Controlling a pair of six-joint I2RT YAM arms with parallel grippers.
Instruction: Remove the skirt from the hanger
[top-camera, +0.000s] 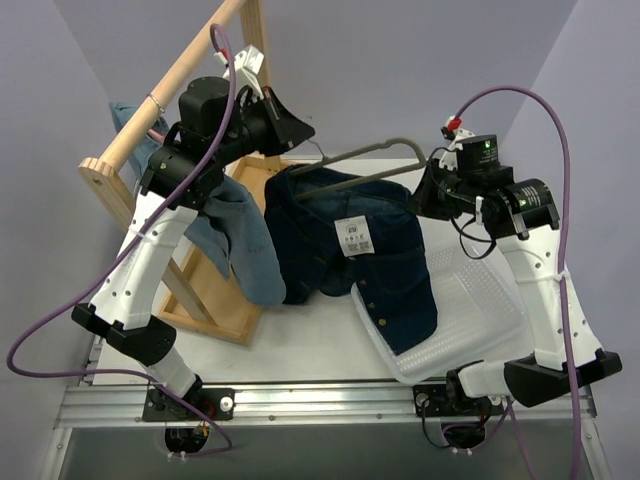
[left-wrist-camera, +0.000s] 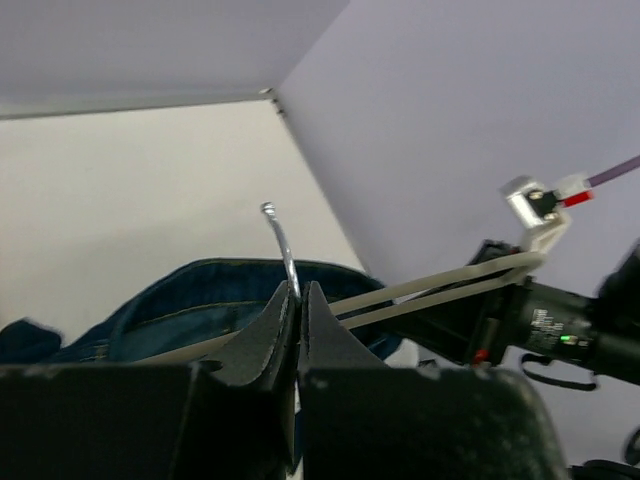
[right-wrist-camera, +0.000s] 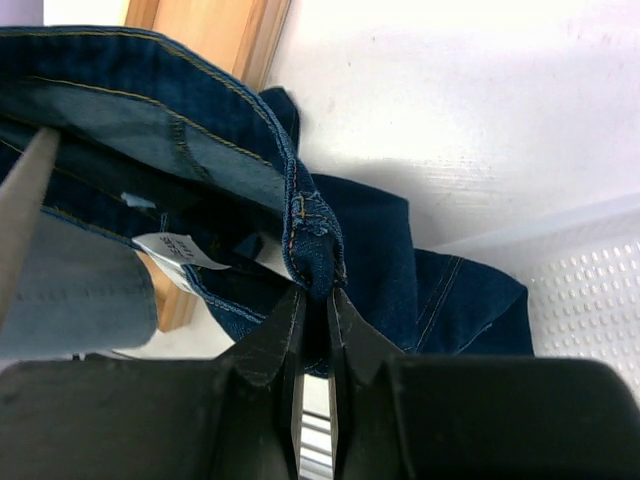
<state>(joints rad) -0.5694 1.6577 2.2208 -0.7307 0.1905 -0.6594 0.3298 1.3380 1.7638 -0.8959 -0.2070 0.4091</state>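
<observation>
The skirt (top-camera: 350, 250) is dark blue denim with orange stitching and a white label. It hangs open at the waist, and its lower part spills over the left edge of the white tray (top-camera: 480, 300). The hanger (top-camera: 372, 150), a pale grey bar with a thin metal hook, tilts behind the tray, its left end seemingly inside the waistband.

Skirt (top-camera: 370, 255): dark denim cloth, coarse weave, tan stitching; white paper-like label (top-camera: 352, 236). Hanger (top-camera: 370, 150): smooth matt grey bar, prob. plastic; hook (left-wrist-camera: 283, 250) shiny metal wire. Rack (top-camera: 170, 80): pale smooth wood. Tray (top-camera: 470, 310): translucent plastic, dimpled. Worktop (top-camera: 310, 340): white, matt. Left gripper (left-wrist-camera: 298, 300) & right gripper (right-wrist-camera: 315, 310): black matt plastic.
</observation>
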